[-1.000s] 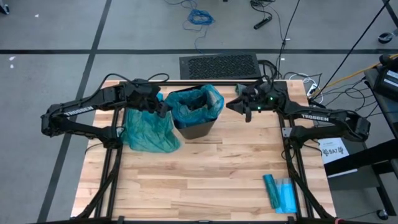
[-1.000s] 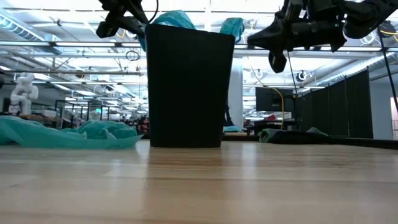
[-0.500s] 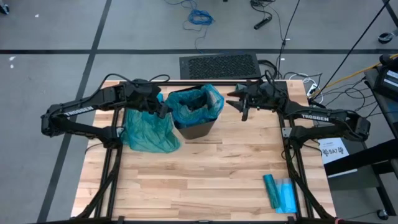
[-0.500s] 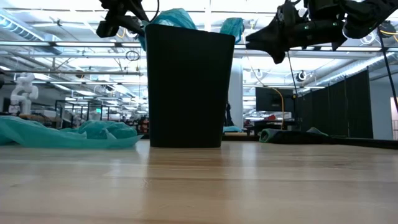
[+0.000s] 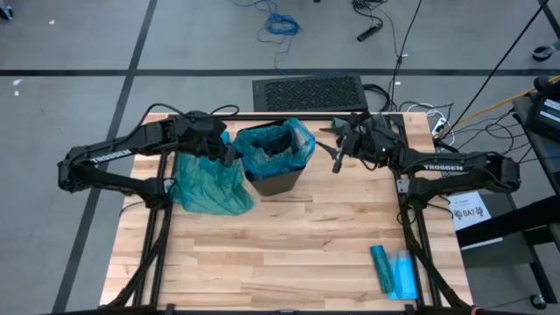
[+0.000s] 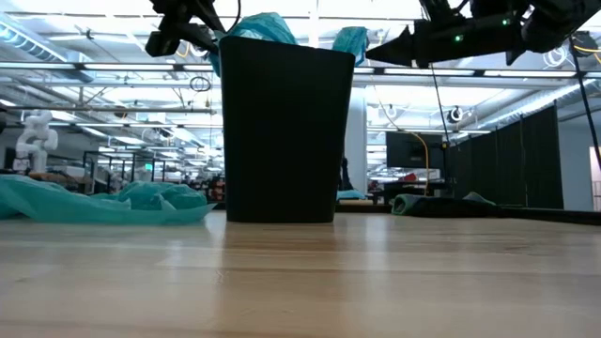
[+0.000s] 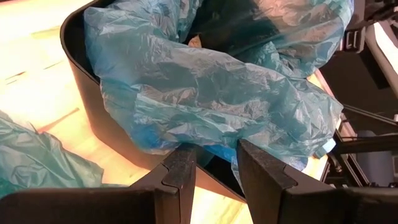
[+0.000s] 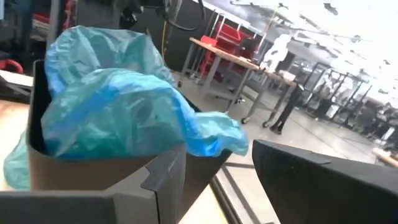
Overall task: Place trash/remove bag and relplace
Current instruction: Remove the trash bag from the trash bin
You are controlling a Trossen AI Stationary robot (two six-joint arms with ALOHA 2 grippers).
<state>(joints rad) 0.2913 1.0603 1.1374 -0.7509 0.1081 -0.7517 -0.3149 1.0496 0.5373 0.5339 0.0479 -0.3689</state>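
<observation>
A black bin (image 5: 278, 181) stands at the table's far middle, lined with a teal plastic bag (image 5: 280, 144) that bunches over its rim. My left gripper (image 5: 229, 155) is at the bin's left rim, part open at the bag (image 7: 205, 93). My right gripper (image 5: 336, 149) is open and empty, just right of the bin at rim height; it also shows in the low view (image 6: 376, 54). The bag's right flap (image 8: 211, 134) is ahead of its fingers. A second teal bag (image 5: 208, 184) lies slack on the table left of the bin. The paper wads do not plainly show. My left gripper holds its two fingers apart at the bag's edge (image 7: 214, 151) where it drapes over the bin's left rim. It comes slanting down from the table's left. One finger (image 7: 180, 171) is on the bin's outer side, the other (image 7: 261, 174) over its inside.
A flat blue-teal packet (image 5: 394, 269) lies near the table's front right corner. A black mat (image 5: 308, 92) lies on the floor past the far edge. The near half of the wooden table (image 5: 289, 254) is otherwise bare.
My right gripper has turned about its wrist, risen a little and gone slightly toward the bin, opening. The bags and bin have kept their places.
</observation>
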